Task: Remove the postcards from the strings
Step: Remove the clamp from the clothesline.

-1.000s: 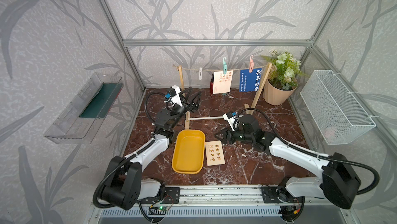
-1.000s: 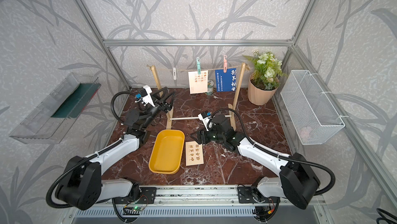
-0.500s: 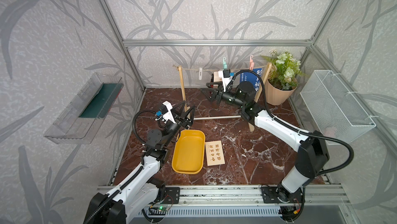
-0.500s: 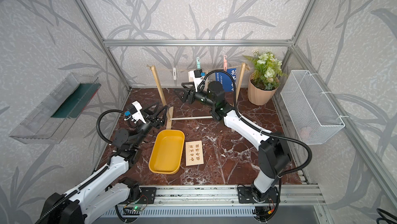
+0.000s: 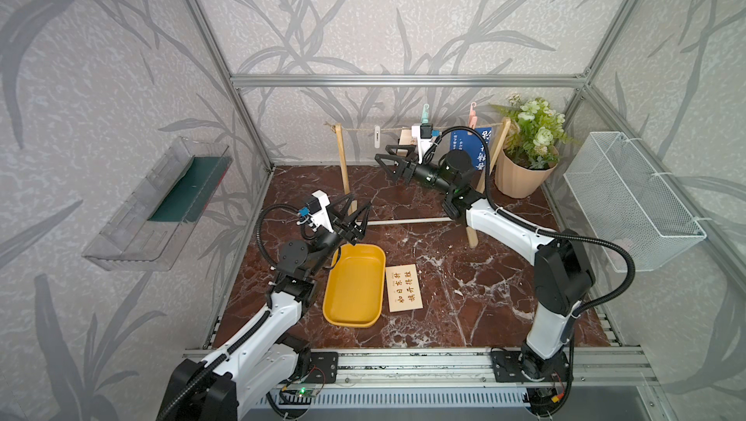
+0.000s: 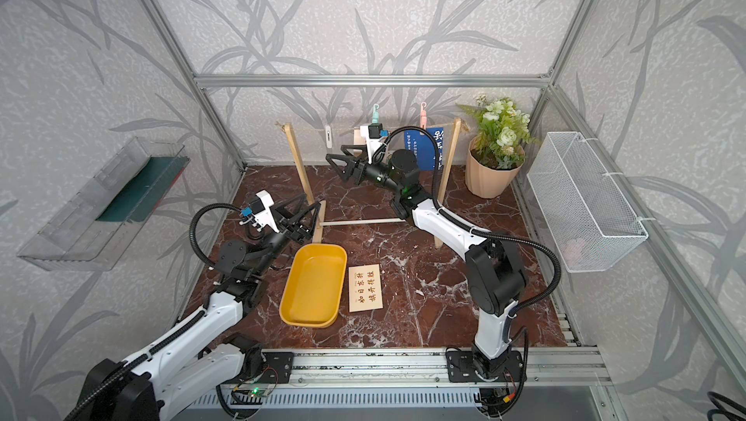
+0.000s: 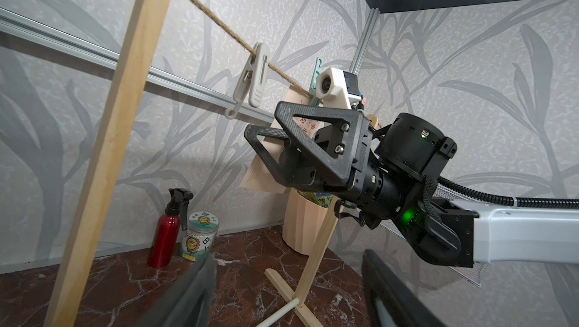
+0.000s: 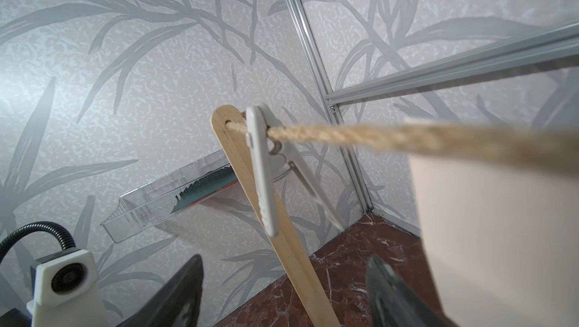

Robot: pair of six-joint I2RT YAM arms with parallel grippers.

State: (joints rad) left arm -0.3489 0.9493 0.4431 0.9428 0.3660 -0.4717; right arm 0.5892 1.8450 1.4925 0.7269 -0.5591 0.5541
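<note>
In the left wrist view, the right end effector (image 7: pixel 261 118), spread wide and empty, is seen just beside the cream postcard (image 7: pixel 258 176) hung from the string (image 7: pixel 219 24), nearer than the open left end effector (image 7: pixel 288 256).

Rough fibrous twine string (image 7: pixel 219 22), matt wooden stand (image 7: pixel 125 90), smooth plastic clothespin (image 7: pixel 255 84), glossy marbled tabletop (image 5: pixel 444 277).

Yellow tray (image 5: pixel 355 286), cream postcard (image 5: pixel 403 288) with orange-brown calligraphy, dark blue postcard (image 5: pixel 460 143), tan twine (image 8: pixel 344 135), red-brown marbled tabletop (image 5: pixel 444 277)
</note>
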